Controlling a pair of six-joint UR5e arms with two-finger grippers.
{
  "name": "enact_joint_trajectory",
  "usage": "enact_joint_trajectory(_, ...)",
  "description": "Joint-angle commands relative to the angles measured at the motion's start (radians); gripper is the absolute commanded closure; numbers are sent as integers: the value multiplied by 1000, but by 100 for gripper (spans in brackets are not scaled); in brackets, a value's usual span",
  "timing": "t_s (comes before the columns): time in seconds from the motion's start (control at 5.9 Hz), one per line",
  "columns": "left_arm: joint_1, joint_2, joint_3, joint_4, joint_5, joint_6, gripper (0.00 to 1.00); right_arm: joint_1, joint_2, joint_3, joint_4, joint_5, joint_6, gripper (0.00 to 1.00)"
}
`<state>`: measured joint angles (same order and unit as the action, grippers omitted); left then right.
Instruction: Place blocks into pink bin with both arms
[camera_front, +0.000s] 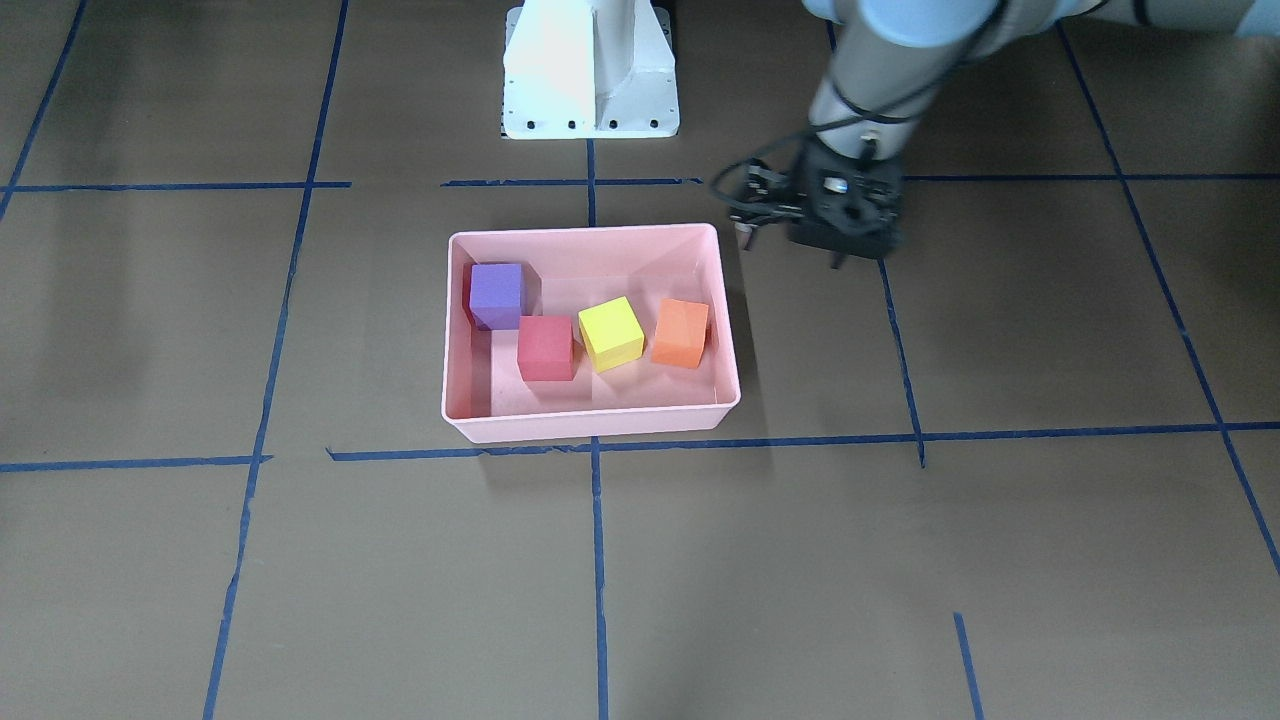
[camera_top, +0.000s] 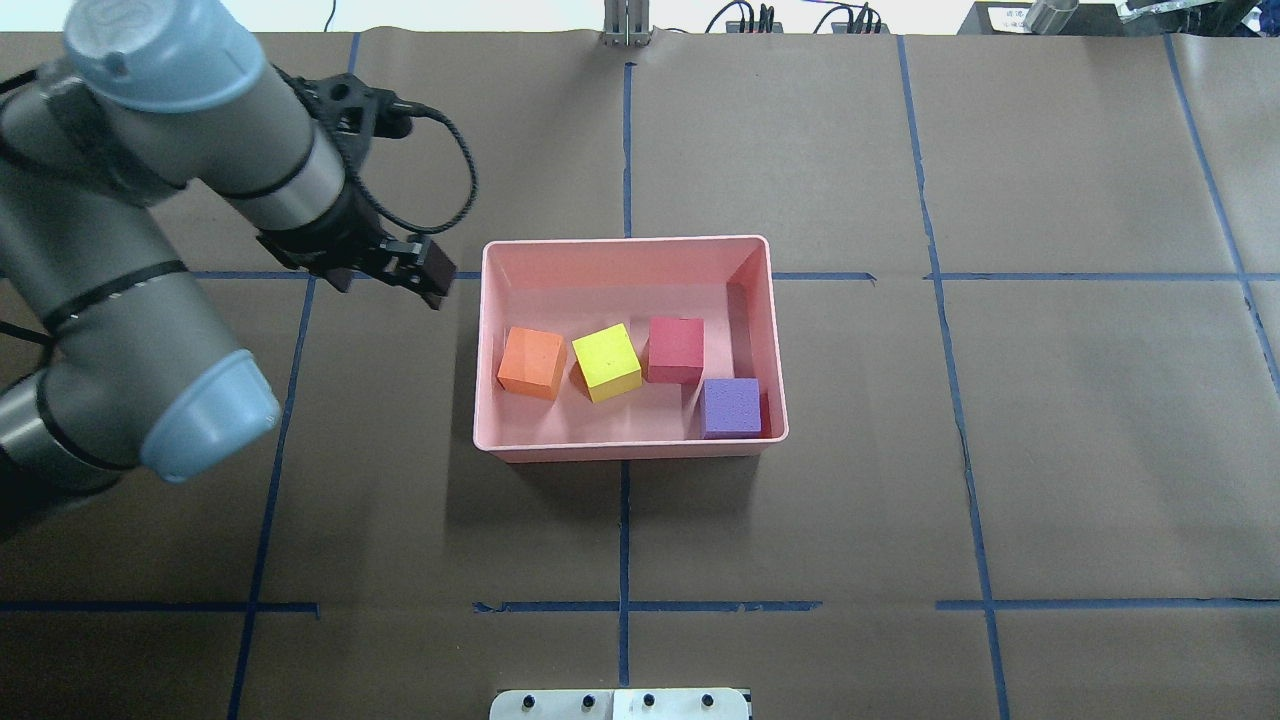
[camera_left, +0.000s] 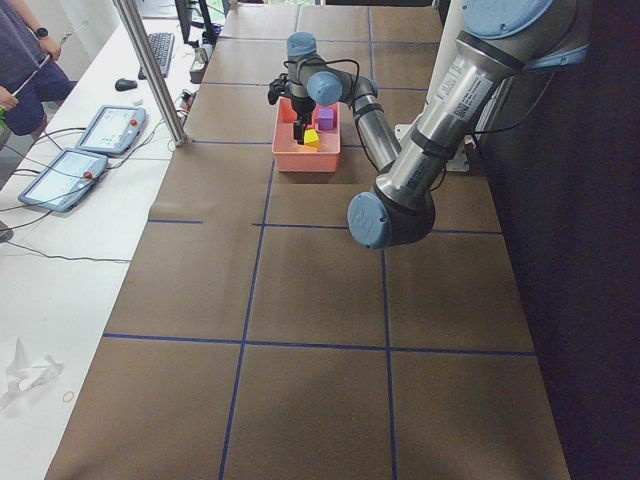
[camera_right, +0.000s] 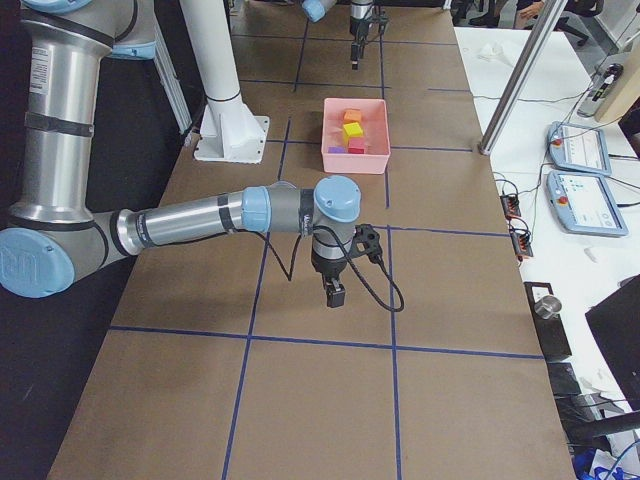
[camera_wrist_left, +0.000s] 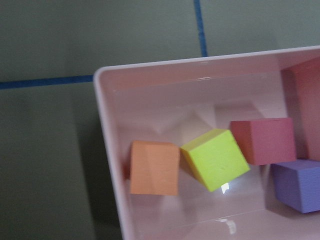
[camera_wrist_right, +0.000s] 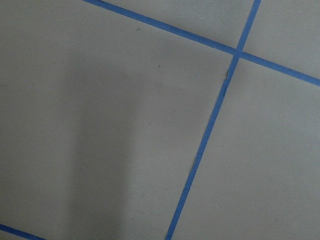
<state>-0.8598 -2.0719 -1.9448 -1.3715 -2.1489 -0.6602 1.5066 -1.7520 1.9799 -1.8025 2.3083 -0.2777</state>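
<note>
The pink bin (camera_top: 628, 241) stands mid-table and holds all the blocks: orange (camera_top: 532, 362), yellow-green (camera_top: 606, 362), red (camera_top: 675, 350) and purple (camera_top: 731, 407), the purple one in a corner. My left gripper (camera_top: 432, 283) hangs just outside the bin's short wall on the orange block's side, holding nothing; its jaws stand wide open. The left wrist view looks down on the bin's corner (camera_wrist_left: 105, 125) and the blocks. My right gripper (camera_right: 333, 297) hovers over bare table far from the bin, seen only from the side; I cannot tell whether it is open or shut.
The white pedestal (camera_front: 590, 70) stands behind the bin on the robot's side. Blue tape lines (camera_top: 624, 520) cross the brown table cover. A metal pole (camera_left: 150, 70) and a side desk with tablets (camera_left: 108, 128) lie past the table's far edge.
</note>
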Motion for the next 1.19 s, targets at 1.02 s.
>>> enact_joint_trajectory(1.02,-639,604,170,-14,-189,867,0,46,-104,-24,100,6,74,0)
